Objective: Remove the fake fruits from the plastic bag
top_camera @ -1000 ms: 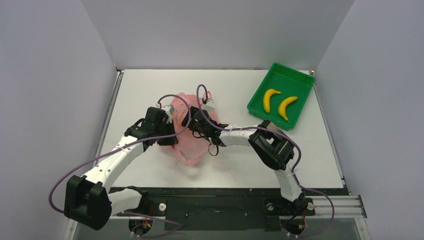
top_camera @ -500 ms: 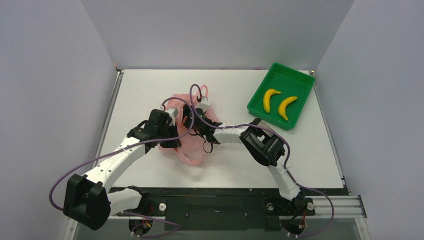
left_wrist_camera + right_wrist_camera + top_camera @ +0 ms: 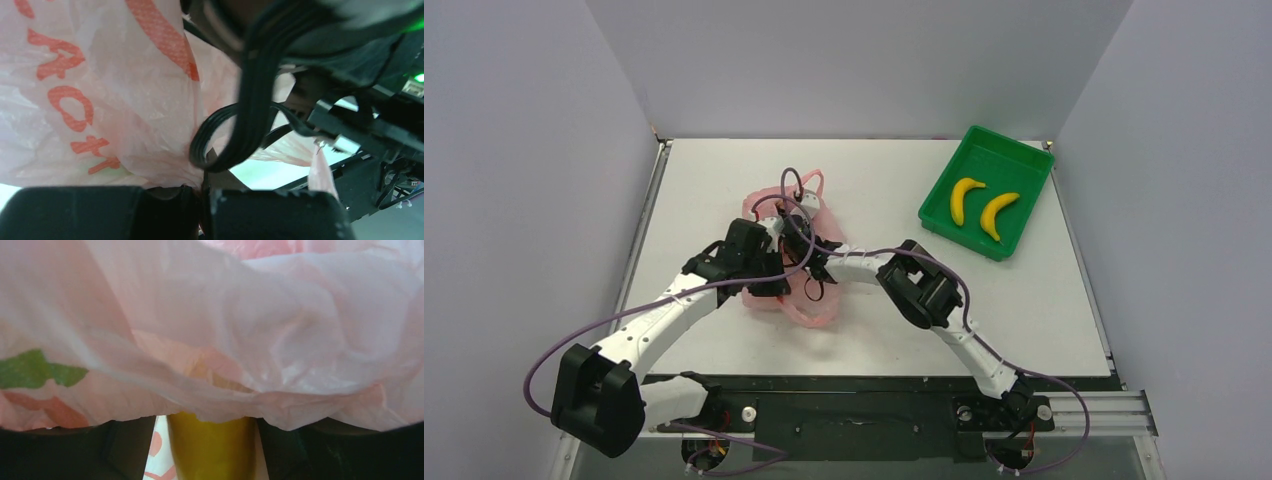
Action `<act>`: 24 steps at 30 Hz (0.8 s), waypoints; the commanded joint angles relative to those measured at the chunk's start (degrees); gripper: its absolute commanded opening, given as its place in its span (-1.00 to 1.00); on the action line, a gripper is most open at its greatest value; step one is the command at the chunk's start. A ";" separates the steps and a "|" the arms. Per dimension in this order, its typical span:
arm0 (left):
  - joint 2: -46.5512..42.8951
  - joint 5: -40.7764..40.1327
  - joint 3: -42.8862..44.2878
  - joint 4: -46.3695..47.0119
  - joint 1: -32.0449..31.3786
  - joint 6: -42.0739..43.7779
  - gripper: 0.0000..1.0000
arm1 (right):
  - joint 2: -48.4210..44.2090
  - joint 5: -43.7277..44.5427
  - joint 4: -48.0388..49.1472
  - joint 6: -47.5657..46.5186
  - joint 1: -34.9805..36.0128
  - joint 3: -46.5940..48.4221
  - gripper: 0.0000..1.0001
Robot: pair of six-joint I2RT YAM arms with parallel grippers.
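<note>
The pink plastic bag [image 3: 812, 312] lies crumpled at the table's middle left. My left gripper [image 3: 769, 283] is shut on a fold of its film, pinched between the fingers in the left wrist view [image 3: 202, 200]. My right gripper [image 3: 799, 225] reaches into the bag from the right and is mostly hidden by film. In the right wrist view it [image 3: 212, 452] is open, with an orange-yellow mango-like fruit [image 3: 212, 440] between its fingers and a narrow gap at the left finger [image 3: 75, 450]. Bag film [image 3: 250, 330] drapes over the fruit's top. Two yellow bananas [image 3: 964, 200] [image 3: 999, 214] lie in the green tray.
The green tray [image 3: 999, 165] sits at the back right, near the table's right edge. The right arm's black cable [image 3: 250, 100] loops close in front of the left wrist camera. Grey walls enclose the table on three sides.
My right arm has pushed further left into the bag, and the bag has shifted left with it. My left gripper keeps its hold on the film, almost in place.
</note>
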 commanded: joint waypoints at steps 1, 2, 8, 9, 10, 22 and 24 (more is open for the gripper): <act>-1.05 -0.31 1.30 1.02 -0.60 -1.13 -1.00 | 1.38 6.48 -5.56 -0.19 0.80 4.98 0.08; -1.72 -0.61 0.94 0.45 -0.61 -1.28 -1.00 | 1.21 5.15 -4.94 -0.42 0.56 4.87 -0.03; -3.18 -7.50 0.03 -2.86 0.54 -1.31 -1.00 | -9.34 -0.98 0.21 -4.33 -2.96 -5.84 -0.67; -3.28 -7.72 0.05 -3.19 1.48 -0.73 -1.00 | -12.26 -2.00 0.46 -4.98 -3.43 -8.58 -0.79; -3.42 -8.19 0.10 -3.70 2.11 0.01 -1.00 | -13.69 -4.05 1.01 -5.14 -4.40 -9.77 -0.85; -1.34 -6.20 2.72 -2.56 9.73 9.12 -1.00 | -26.59 -17.46 6.23 -1.79 -6.54 -25.66 -1.00; -0.24 -5.62 2.26 -0.64 9.82 10.42 -1.00 | -27.05 -20.15 6.40 -1.98 -6.54 -26.53 -1.00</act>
